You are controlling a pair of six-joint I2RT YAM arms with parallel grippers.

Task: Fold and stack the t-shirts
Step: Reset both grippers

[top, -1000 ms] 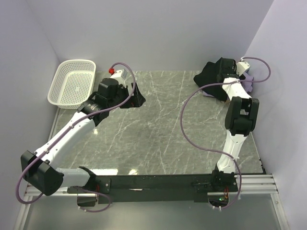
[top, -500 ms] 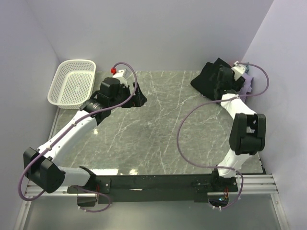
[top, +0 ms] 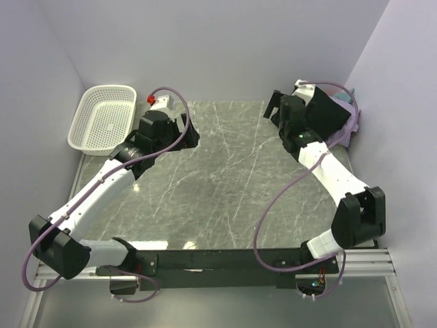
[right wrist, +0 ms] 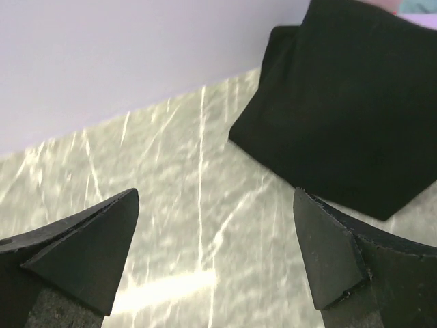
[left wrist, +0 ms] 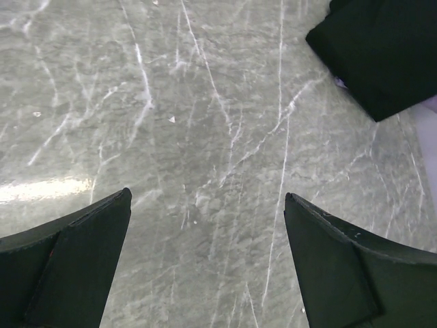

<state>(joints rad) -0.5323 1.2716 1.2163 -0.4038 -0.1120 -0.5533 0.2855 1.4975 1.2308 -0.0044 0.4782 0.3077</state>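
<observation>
**Both grippers open, folded black shirt in far right corner**

Top view – The left gripper [top: 191, 133] is hovering over the far left part of the marble table [top: 225, 191], jaws apart and holding nothing. A white basket [top: 78, 126] is sitting on the table's far left corner, near that arm. The right gripper [top: 272, 109] is hanging at the far edge with its jaws spread wide, just left of the black t-shirt [top: 331, 116]. That shirt is lying folded in the far right corner, on top of the lavender shirt [top: 352, 128], whose edge is showing along the right side.

Left wrist view – Both fingers [left wrist: 68, 266] are standing wide apart over bare marble. One corner of the black t-shirt [left wrist: 382, 48] is lying at the upper right, well apart from the fingers, with a lavender sliver beneath its edge.

Right wrist view – The fingers [right wrist: 348, 266] are standing wide apart, with nothing between them. The black t-shirt [right wrist: 348, 109] is lying flat just beyond the right finger – contact cannot be told. A sliver of the teal shirt [right wrist: 418, 5] is showing behind it.
</observation>
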